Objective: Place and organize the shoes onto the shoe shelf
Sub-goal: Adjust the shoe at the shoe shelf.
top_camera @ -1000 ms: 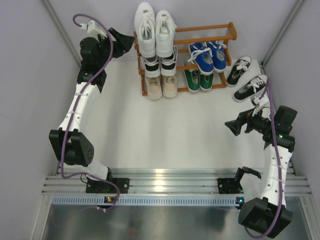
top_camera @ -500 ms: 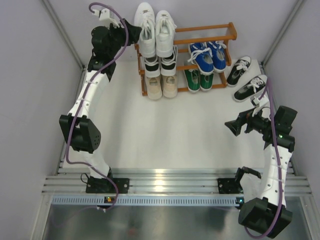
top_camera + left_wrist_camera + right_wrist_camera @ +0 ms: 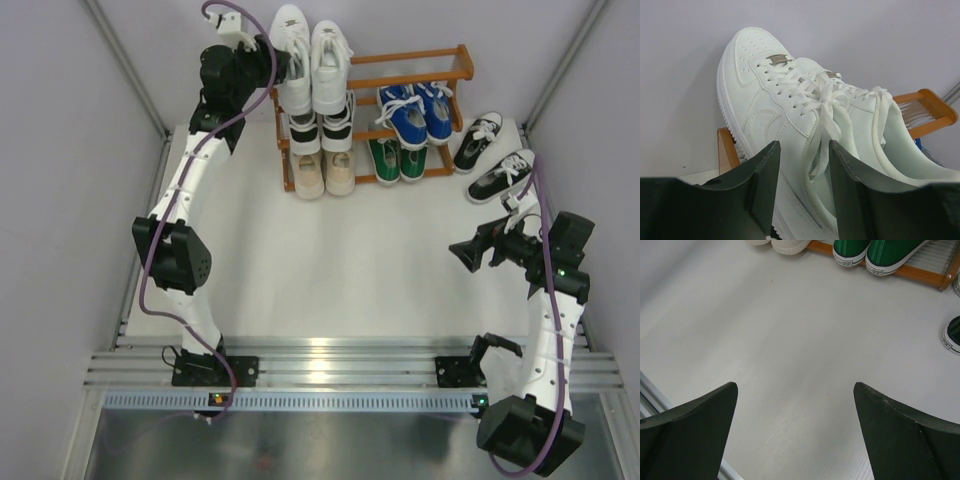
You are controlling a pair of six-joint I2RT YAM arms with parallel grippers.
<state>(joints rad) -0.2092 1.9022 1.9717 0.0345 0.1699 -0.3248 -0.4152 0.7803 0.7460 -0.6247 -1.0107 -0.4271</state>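
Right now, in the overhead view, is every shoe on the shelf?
No, two black shoes lie on the table to the right of the shoe shelf.

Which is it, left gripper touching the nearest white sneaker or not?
Cannot tell. In the left wrist view the left gripper overlaps the nearest white sneaker; neither contact nor gap shows.

Five sneaker pairs (image 3: 310,60) sit on the shoe shelf (image 3: 410,57). A sixth pair (image 3: 500,175) lies on the table (image 3: 330,260), just right of it.
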